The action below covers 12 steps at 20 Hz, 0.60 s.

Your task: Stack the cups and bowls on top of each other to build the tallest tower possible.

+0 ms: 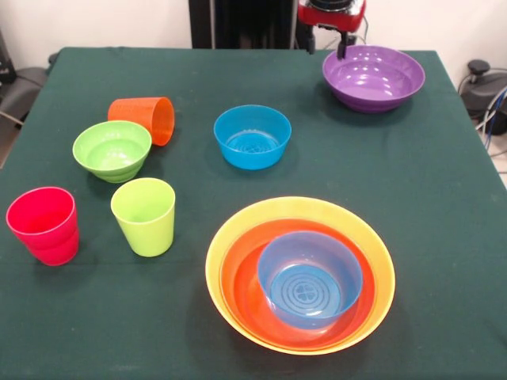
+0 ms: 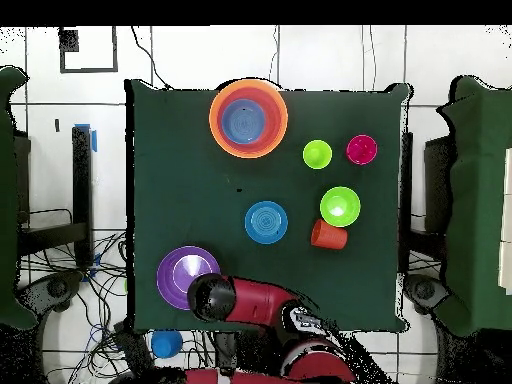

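At the far edge of the green counter [image 1: 444, 237], toward its far right corner as seen from the front, the claw [image 1: 326, 46] hangs just above the rim of the purple bowl [image 1: 373, 77]. Two dark fingertips show with a gap between them and nothing in it; jaws apart, apparently not touching the bowl, though the front view cuts off the upper part. In the overhead view the claw's black head hides the fingertips.

Near the front edge, right of centre: yellow-orange bowl [image 1: 300, 274] upright, with the red-orange bowl [image 1: 245, 293] nested inside it and a small blue bowl [image 1: 309, 279] nested inside that.

Mid-counter: the second small blue bowl [image 1: 252, 136], upright, standing alone.

Left half of the counter:
- orange cup [image 1: 145, 119] lying on its side, mouth toward the right edge, just beside the small green bowl [image 1: 112, 150], which sits upright.
- lime green cup [image 1: 144, 215] upright, nearer the front edge.
- pinkish red cup [image 1: 44, 225] upright, close to the left edge, beside the lime one but apart from it.
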Each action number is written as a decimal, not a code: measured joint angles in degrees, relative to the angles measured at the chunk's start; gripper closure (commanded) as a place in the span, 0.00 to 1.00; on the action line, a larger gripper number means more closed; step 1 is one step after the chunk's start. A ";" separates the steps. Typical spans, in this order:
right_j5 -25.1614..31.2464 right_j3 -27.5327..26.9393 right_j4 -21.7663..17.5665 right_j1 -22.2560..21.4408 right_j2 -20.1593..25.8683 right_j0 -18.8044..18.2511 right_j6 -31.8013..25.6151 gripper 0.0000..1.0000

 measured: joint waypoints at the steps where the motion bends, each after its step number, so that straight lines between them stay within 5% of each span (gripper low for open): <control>1: -0.70 -0.01 -0.34 1.22 0.04 0.00 0.00 0.00; 12: -4.01 -0.04 -2.29 7.13 0.07 -0.01 0.00 0.00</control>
